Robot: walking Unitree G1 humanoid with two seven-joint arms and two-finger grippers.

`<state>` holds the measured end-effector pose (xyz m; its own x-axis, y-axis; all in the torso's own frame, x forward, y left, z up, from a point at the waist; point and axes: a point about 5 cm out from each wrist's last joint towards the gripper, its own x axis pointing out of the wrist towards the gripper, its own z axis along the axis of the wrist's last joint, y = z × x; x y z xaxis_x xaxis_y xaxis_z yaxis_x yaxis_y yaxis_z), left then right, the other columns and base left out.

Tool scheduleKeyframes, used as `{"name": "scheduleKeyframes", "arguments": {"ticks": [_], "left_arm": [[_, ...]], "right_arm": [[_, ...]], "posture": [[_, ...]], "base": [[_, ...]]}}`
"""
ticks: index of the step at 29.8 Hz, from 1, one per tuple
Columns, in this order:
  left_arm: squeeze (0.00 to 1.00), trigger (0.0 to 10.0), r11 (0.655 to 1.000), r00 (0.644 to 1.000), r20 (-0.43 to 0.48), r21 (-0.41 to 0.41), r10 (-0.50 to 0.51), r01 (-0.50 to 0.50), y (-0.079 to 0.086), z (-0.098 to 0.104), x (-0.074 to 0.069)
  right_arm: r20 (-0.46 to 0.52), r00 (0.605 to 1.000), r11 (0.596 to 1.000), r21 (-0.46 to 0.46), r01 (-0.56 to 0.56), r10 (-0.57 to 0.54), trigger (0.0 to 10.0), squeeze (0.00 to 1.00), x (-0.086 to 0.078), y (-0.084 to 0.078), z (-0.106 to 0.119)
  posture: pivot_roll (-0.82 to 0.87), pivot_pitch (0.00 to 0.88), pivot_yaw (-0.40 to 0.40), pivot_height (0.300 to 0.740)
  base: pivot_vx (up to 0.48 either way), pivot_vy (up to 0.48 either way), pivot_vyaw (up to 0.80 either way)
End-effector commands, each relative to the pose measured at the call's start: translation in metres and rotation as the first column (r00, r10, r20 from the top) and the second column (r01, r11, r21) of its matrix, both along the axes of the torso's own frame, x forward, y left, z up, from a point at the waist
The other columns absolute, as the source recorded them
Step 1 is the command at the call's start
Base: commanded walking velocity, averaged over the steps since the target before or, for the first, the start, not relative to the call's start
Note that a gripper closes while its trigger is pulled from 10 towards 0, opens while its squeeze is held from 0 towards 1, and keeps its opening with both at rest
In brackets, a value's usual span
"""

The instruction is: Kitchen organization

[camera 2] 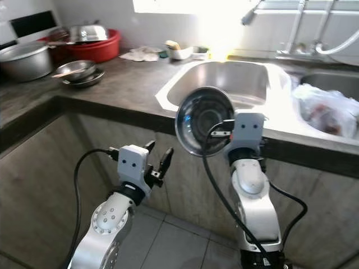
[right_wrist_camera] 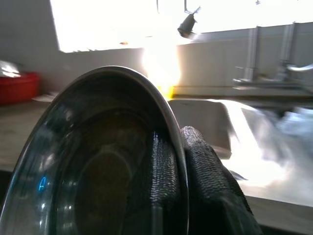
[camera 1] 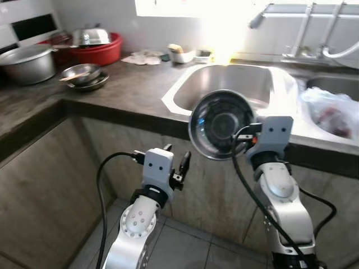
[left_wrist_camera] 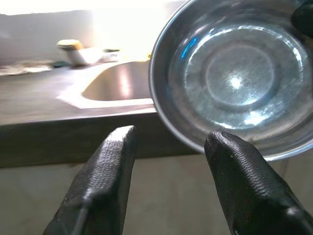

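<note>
Right hand (right_wrist_camera: 178, 171) clamped on the rim of a steel bowl (camera 1: 221, 124), one finger inside, one outside, holding it on edge with the hollow facing the robot, in front of the bench (camera 1: 129, 89) edge by the sink (camera 1: 224, 84); probably carried for stowing or washing. Left hand (camera 1: 178, 165) lower, fingers apart, empty. Glare washes out the back wall; the bag (camera 1: 331, 109) contents in the second basin are unclear.
</note>
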<state>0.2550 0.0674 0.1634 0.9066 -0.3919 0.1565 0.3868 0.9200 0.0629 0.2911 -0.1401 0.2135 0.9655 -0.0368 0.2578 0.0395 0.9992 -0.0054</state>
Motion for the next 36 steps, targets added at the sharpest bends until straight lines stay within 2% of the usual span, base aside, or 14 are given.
{"name": "scheduleKeyframes", "arguments": {"ticks": [1, 7, 10, 14, 19, 27, 33, 36], "left_arm": [[0.00, 10.0, 1.000, 1.000, 0.009, 0.004, 0.021, -0.021, 0.0046, 0.0003, 0.0001], [0.00, 10.0, 1.000, 1.000, 0.013, 0.003, 0.024, -0.024, 0.0060, 0.0006, 0.0003], [0.00, 10.0, 1.000, 0.994, 0.110, 0.001, 0.020, -0.020, 0.0061, 0.0056, -0.0024], [0.00, 10.0, 1.000, 0.993, 0.116, -0.003, 0.011, -0.011, 0.0051, 0.0072, -0.0046], [0.00, 10.0, 1.000, 0.999, 0.034, 0.008, 0.003, -0.003, 0.0045, 0.0011, -0.0013], [0.00, 10.0, 1.000, 1.000, 0.020, 0.007, 0.000, -0.001, 0.0048, -0.0012, -0.0002], [0.00, 10.0, 1.000, 1.000, 0.018, 0.007, -0.001, 0.001, 0.0053, -0.0013, 0.0000], [0.00, 10.0, 1.000, 1.000, 0.019, 0.007, 0.001, -0.001, 0.0056, -0.0012, -0.0001]], "right_arm": [[0.053, 0.998, 1.000, 0.004, -0.018, 0.018, 10.0, 0.00, -0.0007, 0.0045, 0.0117], [0.047, 0.998, 0.999, -0.001, -0.033, 0.033, 10.0, 0.00, -0.0008, 0.0052, 0.0115], [0.044, 0.998, 0.999, 0.009, -0.037, 0.036, 10.0, 0.00, 0.0006, 0.0034, 0.0103], [0.049, 0.998, 0.999, 0.012, -0.036, 0.036, 10.0, 0.00, 0.0012, 0.0027, 0.0114], [0.058, 0.998, 0.999, 0.000, -0.037, 0.036, 10.0, 0.00, 0.0015, 0.0030, 0.0132], [0.052, 0.998, 0.999, 0.008, -0.035, 0.035, 10.0, 0.00, 0.0026, 0.0026, 0.0133], [0.049, 0.998, 0.999, 0.006, -0.032, 0.032, 10.0, 0.00, 0.0033, 0.0014, 0.0131], [0.052, 0.998, 1.000, 0.002, -0.031, 0.031, 10.0, 0.00, 0.0036, 0.0012, 0.0135]], "posture": [[0.07, 0.028, 0.023, 0.740], [0.07, 0.029, 0.021, 0.740], [0.07, 0.026, 0.020, 0.740], [0.07, 0.020, 0.021, 0.740], [0.07, 0.015, 0.021, 0.740], [0.07, 0.010, 0.023, 0.740], [0.07, 0.014, 0.024, 0.740], [0.07, 0.017, 0.025, 0.740]], "base": [[0.371, 0.000, 0.00], [0.404, 0.000, 0.00], [0.437, 0.000, 0.00], [0.454, 0.000, 0.00], [0.472, 0.000, 0.00], [0.476, 0.000, 0.00], [0.471, 0.000, -0.80], [0.471, 0.000, 0.00]]}}
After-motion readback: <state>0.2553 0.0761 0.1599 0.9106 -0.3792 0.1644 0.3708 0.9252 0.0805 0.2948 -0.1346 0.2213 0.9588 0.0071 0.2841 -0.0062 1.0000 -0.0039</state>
